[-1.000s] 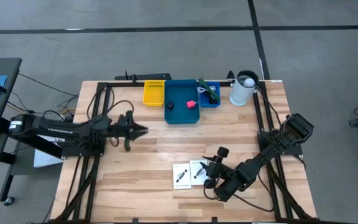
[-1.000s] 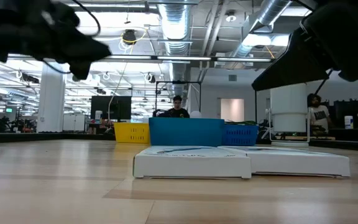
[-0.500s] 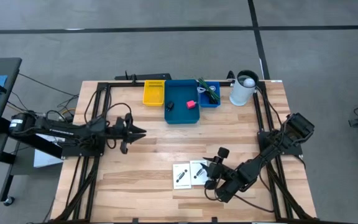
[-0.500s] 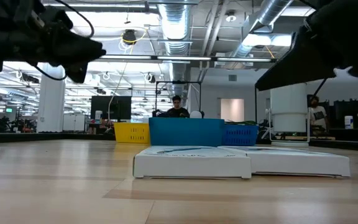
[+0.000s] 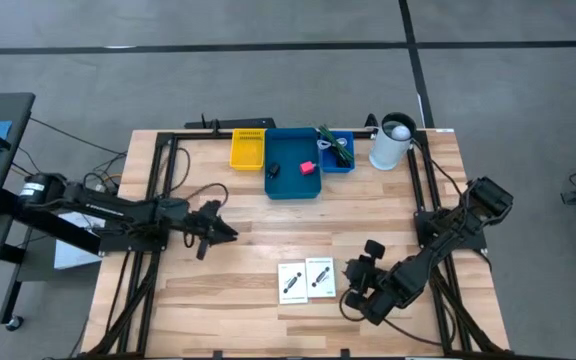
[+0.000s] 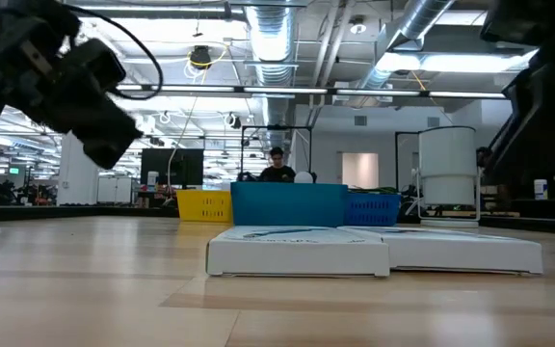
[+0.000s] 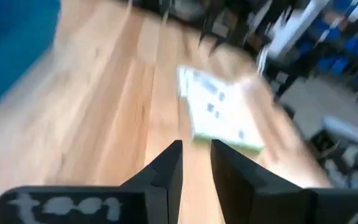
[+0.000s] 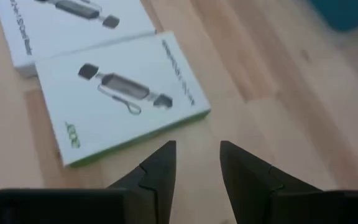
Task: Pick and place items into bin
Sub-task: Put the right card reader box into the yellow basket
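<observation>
Two white flat printed boxes (image 5: 306,279) lie side by side near the front edge of the wooden bench (image 5: 248,300), touching along one long edge, as the robot's two arms hover over the boards. The right gripper (image 5: 360,283) hangs just beside the boxes on the side toward the bench's right edge; its wrist view shows the dark fingers (image 8: 160,171) parted by a narrow gap and holding nothing, with the nearer box (image 8: 126,96) lying flat ahead of them. The left gripper (image 5: 220,226) is poised above bare wood toward the bench's left edge, well apart from the boxes and pointing toward the middle; its jaws also stand slightly apart and empty, and the boxes (image 7: 219,115) appear blurred beyond them.

Along the back edge sits a row of bins: a yellow bin (image 5: 248,148), a larger blue bin (image 5: 293,186) and a small blue bin (image 5: 340,164). Inside the larger blue bin rest a pink-red block (image 5: 308,167) and a small black piece (image 5: 274,170), apart from each other. A green stringy piece (image 5: 334,146) lies in the small blue bin. A white cylinder (image 5: 392,142) stands near the back right corner. In the low view, a person (image 6: 276,166) is visible in the room beyond the bins.
</observation>
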Robot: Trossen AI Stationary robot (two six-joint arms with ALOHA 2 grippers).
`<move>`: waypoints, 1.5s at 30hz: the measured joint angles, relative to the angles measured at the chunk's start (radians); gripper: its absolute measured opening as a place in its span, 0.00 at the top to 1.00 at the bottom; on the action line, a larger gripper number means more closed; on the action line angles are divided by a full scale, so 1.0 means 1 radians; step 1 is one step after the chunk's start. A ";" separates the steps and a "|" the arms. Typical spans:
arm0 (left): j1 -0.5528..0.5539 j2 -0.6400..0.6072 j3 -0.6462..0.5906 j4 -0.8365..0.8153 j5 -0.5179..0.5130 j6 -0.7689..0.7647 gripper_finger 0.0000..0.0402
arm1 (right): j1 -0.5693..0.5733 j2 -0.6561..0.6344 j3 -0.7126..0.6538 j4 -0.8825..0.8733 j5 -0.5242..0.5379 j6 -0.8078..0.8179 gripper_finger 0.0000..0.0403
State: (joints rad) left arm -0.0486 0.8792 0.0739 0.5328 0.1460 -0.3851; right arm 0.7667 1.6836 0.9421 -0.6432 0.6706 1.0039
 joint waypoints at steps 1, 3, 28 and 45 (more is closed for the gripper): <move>-0.012 0.026 0.021 -0.041 -0.012 0.000 0.82 | -0.003 -0.007 0.000 -0.003 -0.021 0.001 0.71; -0.030 0.078 0.061 -0.120 -0.029 0.005 0.82 | -0.005 -0.020 0.000 -0.004 -0.065 0.001 0.71; -0.116 0.876 0.715 -0.528 0.210 0.202 0.82 | -0.146 -0.015 0.000 0.004 -0.436 -0.246 0.71; -0.244 0.877 0.783 -0.546 0.011 0.155 0.82 | -0.280 0.105 0.007 0.045 -0.618 -0.555 0.71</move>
State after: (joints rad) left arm -0.2921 1.7557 0.8566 -0.0127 0.1567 -0.2302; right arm 0.4863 1.7885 0.9488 -0.5978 0.0531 0.4490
